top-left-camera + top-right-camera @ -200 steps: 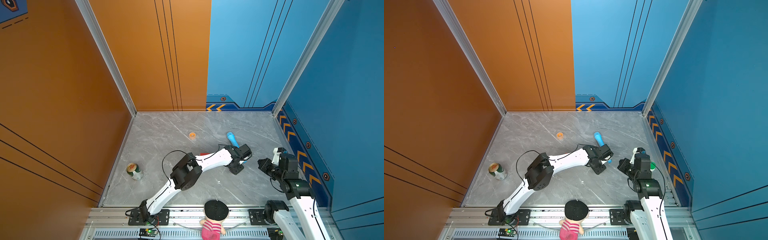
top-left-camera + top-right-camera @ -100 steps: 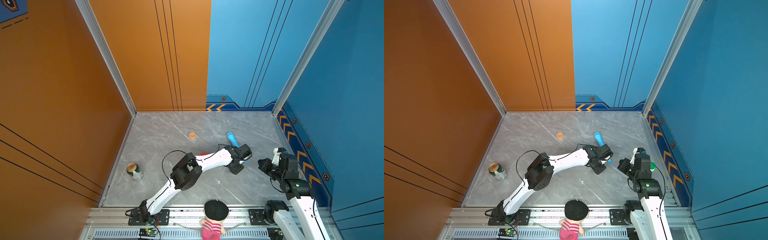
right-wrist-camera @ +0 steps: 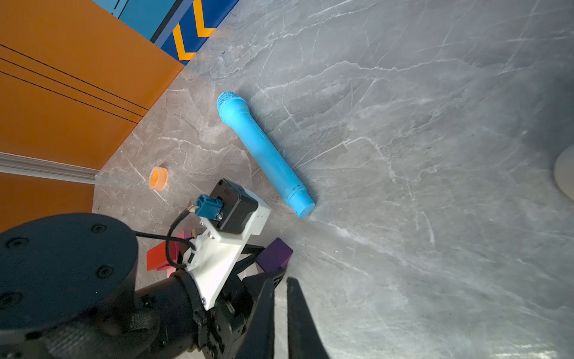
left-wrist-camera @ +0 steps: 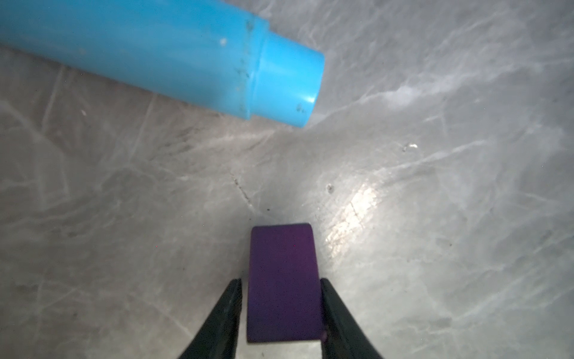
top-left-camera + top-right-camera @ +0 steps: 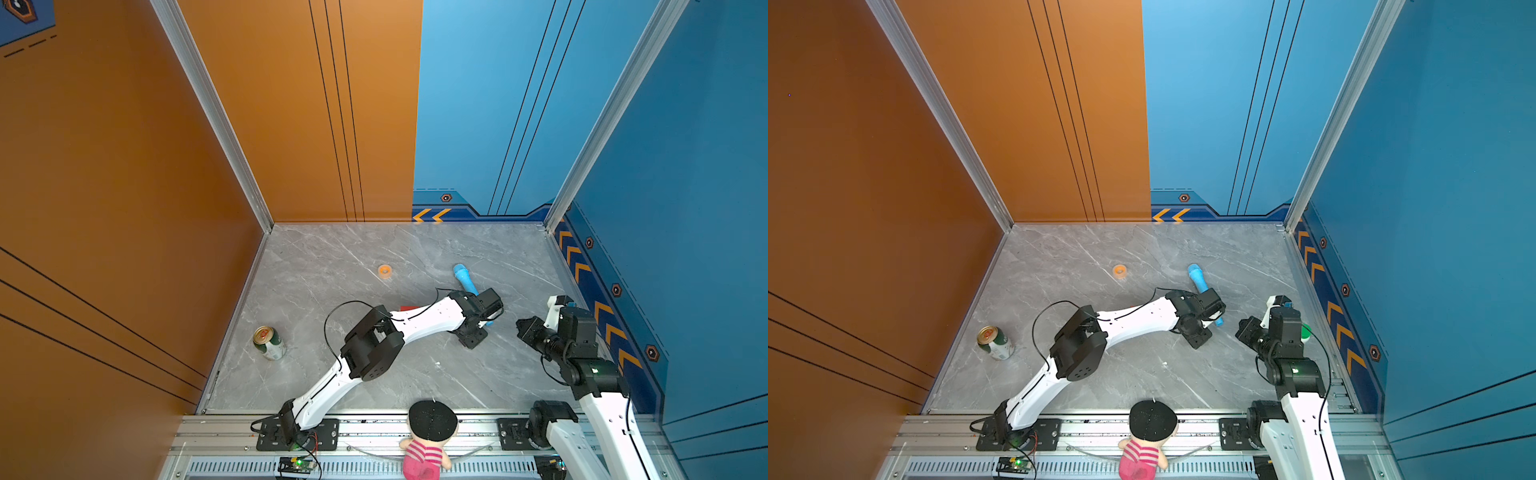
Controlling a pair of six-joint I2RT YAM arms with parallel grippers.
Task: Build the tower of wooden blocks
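In both top views the left tool [image 5: 471,338] reaches low beside the blue toy microphone [image 5: 464,277]; the label on the green can [image 5: 269,343] is too small to read. Left wrist: that tool's open fingers straddle the purple block [image 4: 284,279] near the microphone's butt. Right wrist: the right tool [image 3: 284,276] is pinched shut, empty.

The tabletop [image 5: 316,266] was grey marble veined white. The block [image 4: 284,286] was deep purple, the brick [image 3: 158,256] to its left red, the tube [image 3: 264,152] sky blue, the tape ring [image 5: 385,271] translucent orange. The can [image 5: 269,343] was green and white, gold-topped. The left wall [image 5: 124,166] was orange with black lines, the right wall [image 5: 685,208] blue with yellow chevrons.
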